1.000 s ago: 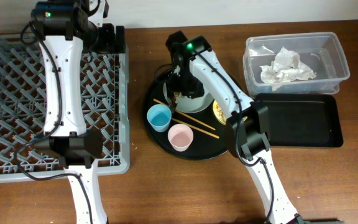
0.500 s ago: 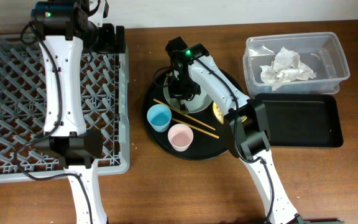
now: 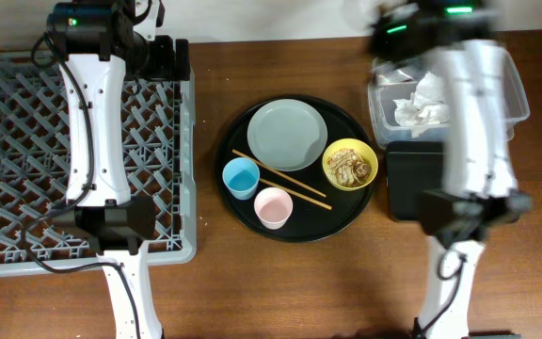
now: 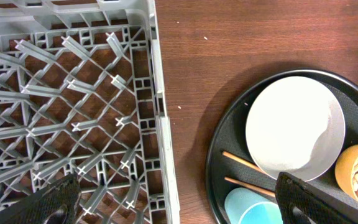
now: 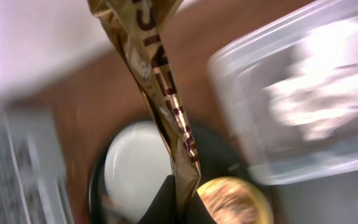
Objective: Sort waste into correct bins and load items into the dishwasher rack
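Observation:
My right gripper [image 5: 182, 194] is shut on a long brown wrapper [image 5: 160, 81] that sticks out from between its fingers. The right arm is blurred at the back right, above the clear tub [image 3: 511, 94] that holds a crumpled white napkin [image 3: 431, 99]. The black rectangular tray [image 3: 407, 184] lies in front of the tub. The grey-green plate [image 3: 287, 134], the yellow bowl [image 3: 350, 164] with noodle scraps, the blue cup [image 3: 241, 177], the pink cup [image 3: 273, 207] and the chopsticks [image 3: 280, 179] sit together. My left gripper [image 4: 179, 213] hangs open over the right edge of the grey dishwasher rack [image 3: 26, 141].
The dishes all rest on a large round black tray [image 3: 346, 217] in the middle of the brown table. The rack [image 4: 73, 112] fills the left side. A strip of bare wood [image 3: 207, 188] separates the rack from the round tray.
My right arm has swung from over the plate up and right to above the clear tub, carrying the wrapper. The plate and bowl are now uncovered. The left arm has not moved.

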### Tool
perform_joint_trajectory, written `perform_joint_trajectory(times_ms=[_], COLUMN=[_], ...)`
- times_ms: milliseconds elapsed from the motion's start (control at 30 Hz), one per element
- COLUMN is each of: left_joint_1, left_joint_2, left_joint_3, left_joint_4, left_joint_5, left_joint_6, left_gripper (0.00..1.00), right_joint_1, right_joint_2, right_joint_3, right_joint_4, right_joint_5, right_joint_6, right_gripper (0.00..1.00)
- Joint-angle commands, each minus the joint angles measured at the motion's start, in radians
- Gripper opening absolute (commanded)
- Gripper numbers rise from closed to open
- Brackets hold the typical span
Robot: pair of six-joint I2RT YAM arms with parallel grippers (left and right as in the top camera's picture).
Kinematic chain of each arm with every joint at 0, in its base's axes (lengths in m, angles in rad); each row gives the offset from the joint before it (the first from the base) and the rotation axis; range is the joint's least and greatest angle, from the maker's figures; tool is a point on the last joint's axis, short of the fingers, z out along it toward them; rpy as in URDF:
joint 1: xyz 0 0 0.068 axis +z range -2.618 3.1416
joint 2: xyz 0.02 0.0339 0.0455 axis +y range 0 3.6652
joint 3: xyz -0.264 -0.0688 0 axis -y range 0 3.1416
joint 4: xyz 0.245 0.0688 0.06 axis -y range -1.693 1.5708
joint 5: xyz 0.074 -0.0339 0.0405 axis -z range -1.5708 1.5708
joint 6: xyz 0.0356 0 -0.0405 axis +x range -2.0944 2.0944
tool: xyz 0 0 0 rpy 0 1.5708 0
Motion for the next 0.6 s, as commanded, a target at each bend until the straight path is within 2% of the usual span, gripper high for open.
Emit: perform_joint_trajectory(times_ms=[0,100,233,300,333,367,433,467,567], left_joint_1=[0.003,0.003,0.003,0.003,0.003,0.003,0.003,0.003,0.003], left_joint_2=[0.008,0.008,0.008,0.008,0.008,0.008,0.008,0.008,0.008], left_joint_3=[-0.006,-0.006,-0.006,-0.006,-0.006,-0.006,-0.006,-0.006,-0.006], left_joint_4=[0.001,0.001,0.001,0.001,0.001,0.001,0.001,0.001,0.001], left_joint_5=[-0.004,-0.004,-0.004,-0.004,-0.004,-0.004,-0.004,-0.004,-0.004], left_joint_6=[-0.010,-0.010,-0.010,-0.010,-0.010,-0.010,-0.010,-0.010,-0.010], left_gripper=[0.99,0.99,0.99,0.99,0.99,0.99,0.99,0.99,0.99], right_joint_1=[-0.093,-0.148,-0.163,-0.165,-0.165,-0.165,-0.165,-0.165,-0.165], right_joint_2=[0.031,0.060,0.085,0.099,0.102,0.102,0.102,0.102,0.081], right_joint_3=[-0.020,-0.072,-0.139,-0.183,-0.209,-0.230,-0.259,-0.259,-0.241], right_joint_4=[0.001,0.046,0.102,0.138,0.161,0.179,0.196,0.194,0.192], right_joint_5=[0.140,0.201,0.202,0.202,0.202,0.202,0.198,0.198,0.141], right_joint_6=[0.138,0.166,0.165,0.166,0.165,0.165,0.165,0.164,0.089], right_gripper=[0.04,0.04,0.18,0.21,0.27,0.40,0.54,0.58,0.61])
